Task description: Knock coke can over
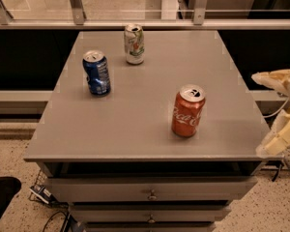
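Note:
The coke can, red-orange with white script and a silver top, stands upright on the grey table toward the front right. My gripper is at the right edge of the view, beside the table's front right corner and well to the right of the can. It touches nothing.
A blue can stands upright at the table's left. A white-and-green can stands upright at the back middle. A metal railing runs behind the table. Drawers sit below the tabletop.

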